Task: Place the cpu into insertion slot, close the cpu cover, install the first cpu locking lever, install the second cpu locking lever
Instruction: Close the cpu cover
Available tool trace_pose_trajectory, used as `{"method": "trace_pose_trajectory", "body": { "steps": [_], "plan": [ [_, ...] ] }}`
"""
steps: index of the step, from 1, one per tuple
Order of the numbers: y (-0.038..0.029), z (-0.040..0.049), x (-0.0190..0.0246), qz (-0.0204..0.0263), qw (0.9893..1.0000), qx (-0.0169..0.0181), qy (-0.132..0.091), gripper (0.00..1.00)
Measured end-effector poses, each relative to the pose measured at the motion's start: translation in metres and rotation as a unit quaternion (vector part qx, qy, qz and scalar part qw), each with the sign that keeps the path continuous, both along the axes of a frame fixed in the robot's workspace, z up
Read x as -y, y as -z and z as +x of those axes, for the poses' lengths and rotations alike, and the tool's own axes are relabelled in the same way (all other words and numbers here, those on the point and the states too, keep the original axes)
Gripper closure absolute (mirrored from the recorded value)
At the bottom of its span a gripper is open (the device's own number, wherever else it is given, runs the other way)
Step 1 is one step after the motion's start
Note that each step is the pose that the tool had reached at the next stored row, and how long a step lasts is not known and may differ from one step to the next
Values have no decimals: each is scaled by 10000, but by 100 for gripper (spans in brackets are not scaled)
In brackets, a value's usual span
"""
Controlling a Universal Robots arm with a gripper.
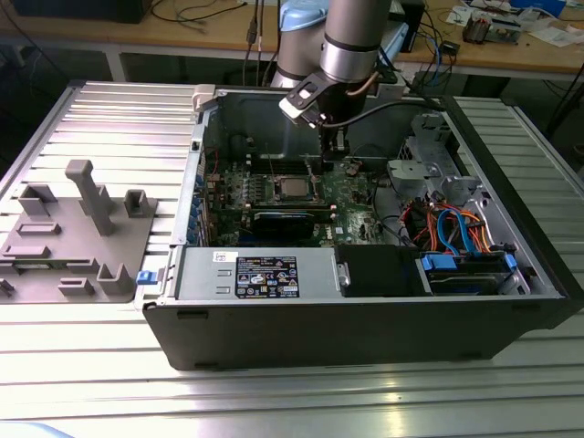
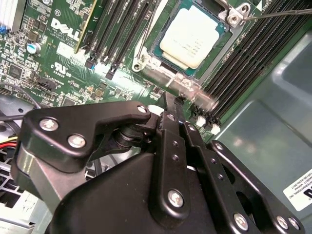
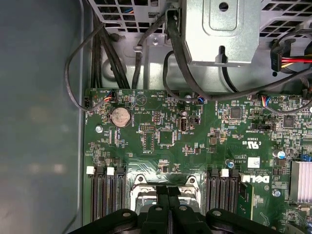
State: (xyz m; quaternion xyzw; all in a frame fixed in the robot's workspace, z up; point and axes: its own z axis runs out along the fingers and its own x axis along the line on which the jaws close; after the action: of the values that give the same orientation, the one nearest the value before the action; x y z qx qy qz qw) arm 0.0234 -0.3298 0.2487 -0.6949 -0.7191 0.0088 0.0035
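The cpu (image 2: 194, 36), a square chip with a dull silver top, lies flat in its socket on the green motherboard (image 3: 195, 146); in the exterior view the cpu (image 1: 290, 189) sits mid-board. The silvery cpu cover (image 2: 146, 56) is still raised, leaving the cpu's edges uncovered. A thin wire lever (image 2: 278, 11) runs past the socket's far corner. A shiny bar (image 2: 192, 92) lies along the socket's near edge. My gripper (image 2: 170, 103) hangs just above that bar with its black fingers pressed together, nothing visible between them. Beside the socket, the gripper (image 3: 168, 192) shows its fingers (image 3: 162, 200) closed.
The open computer case (image 1: 365, 328) surrounds the board with tall walls. Black memory slots (image 2: 243, 63) flank the socket. Cables (image 3: 122, 53) and a metal bracket (image 3: 222, 29) hang near the board's edge. A drive bay with blue and orange cables (image 1: 456, 233) fills the exterior view's right. A grey fixture (image 1: 82, 228) stands outside.
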Motion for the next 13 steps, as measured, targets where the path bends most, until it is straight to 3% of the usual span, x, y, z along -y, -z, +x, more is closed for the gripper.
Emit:
{"method": "trace_pose_trajectory", "body": {
  "steps": [13],
  "plan": [
    [4,-34,-1,0,10000,0,0,89]
  ]
}}
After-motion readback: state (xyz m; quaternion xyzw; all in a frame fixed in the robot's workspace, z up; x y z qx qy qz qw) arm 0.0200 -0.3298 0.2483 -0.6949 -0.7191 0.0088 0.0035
